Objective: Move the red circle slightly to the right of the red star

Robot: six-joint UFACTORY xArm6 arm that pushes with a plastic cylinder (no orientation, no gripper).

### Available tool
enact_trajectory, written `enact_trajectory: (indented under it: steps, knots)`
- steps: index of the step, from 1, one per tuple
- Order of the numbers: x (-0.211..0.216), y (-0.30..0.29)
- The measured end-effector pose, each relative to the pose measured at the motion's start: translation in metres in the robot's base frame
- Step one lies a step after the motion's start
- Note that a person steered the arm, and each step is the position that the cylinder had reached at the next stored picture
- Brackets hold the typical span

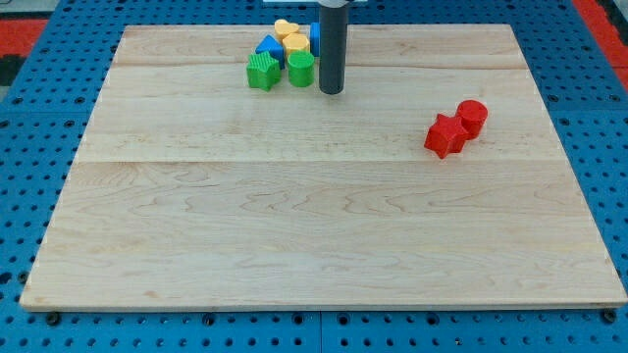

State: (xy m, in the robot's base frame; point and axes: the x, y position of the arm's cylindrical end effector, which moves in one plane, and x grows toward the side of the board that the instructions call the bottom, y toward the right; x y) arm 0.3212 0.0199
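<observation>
The red circle (473,117) sits at the view's right, touching the upper right side of the red star (446,134). My tip (332,92) is far to their left, near the view's top. It stands just right of the green circle (301,69) in a cluster of blocks.
The cluster at the view's top holds a green star-like block (262,72), a blue block (270,47), two yellow blocks (291,35) and another blue block (314,39) partly behind the rod. The wooden board (294,226) lies on a blue pegboard.
</observation>
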Motion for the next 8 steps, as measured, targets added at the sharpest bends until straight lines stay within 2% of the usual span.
enact_trajectory:
  steps: [1, 2, 3, 4, 5, 6, 7, 8]
  knots:
    - [0.000, 0.000]
    - [0.000, 0.033]
    - [0.017, 0.109]
    - [0.043, 0.117]
    - [0.048, 0.126]
    - [0.035, 0.148]
    - [0.035, 0.193]
    - [0.046, 0.209]
